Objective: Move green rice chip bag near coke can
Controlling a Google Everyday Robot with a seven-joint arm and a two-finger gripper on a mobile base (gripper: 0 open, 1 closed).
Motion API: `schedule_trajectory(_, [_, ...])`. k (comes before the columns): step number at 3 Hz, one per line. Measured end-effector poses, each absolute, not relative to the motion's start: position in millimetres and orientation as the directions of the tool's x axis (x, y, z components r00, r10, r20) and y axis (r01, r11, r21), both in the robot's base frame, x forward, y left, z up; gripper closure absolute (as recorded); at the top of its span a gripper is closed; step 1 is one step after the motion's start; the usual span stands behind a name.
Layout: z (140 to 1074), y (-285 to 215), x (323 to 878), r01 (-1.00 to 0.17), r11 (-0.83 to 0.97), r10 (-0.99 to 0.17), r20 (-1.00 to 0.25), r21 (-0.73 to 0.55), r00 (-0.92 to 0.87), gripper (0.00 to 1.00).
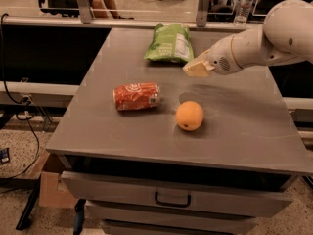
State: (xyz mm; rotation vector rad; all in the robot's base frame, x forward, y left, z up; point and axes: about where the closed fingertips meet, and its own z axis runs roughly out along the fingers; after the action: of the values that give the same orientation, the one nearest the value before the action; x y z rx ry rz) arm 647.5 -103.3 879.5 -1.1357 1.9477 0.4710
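Observation:
The green rice chip bag (168, 43) lies flat at the far middle of the grey table (244, 131), its white label panel facing up on the right side. The coke can (137, 96) lies on its side left of the table's centre, well in front of the bag. My gripper (193, 68) comes in from the right on a white arm and hovers just off the bag's near right corner, above the table. I cannot tell whether it touches the bag.
A round orange fruit (189, 115) sits right of the can, in front of the gripper. Drawers with a black handle (172, 199) are below the table's front edge. A glass partition and chairs stand behind the table.

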Motion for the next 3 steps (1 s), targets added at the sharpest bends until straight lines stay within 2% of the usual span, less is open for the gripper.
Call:
schedule_trajectory(1, [877,-102,645,-0.842,0.527,-0.562,-0.792,-0.118,-0.241,0.54])
schedule_trajectory(3, [885,-109,696,-0.753,0.613,-0.545,-0.818,-0.239,-0.184,0.07])
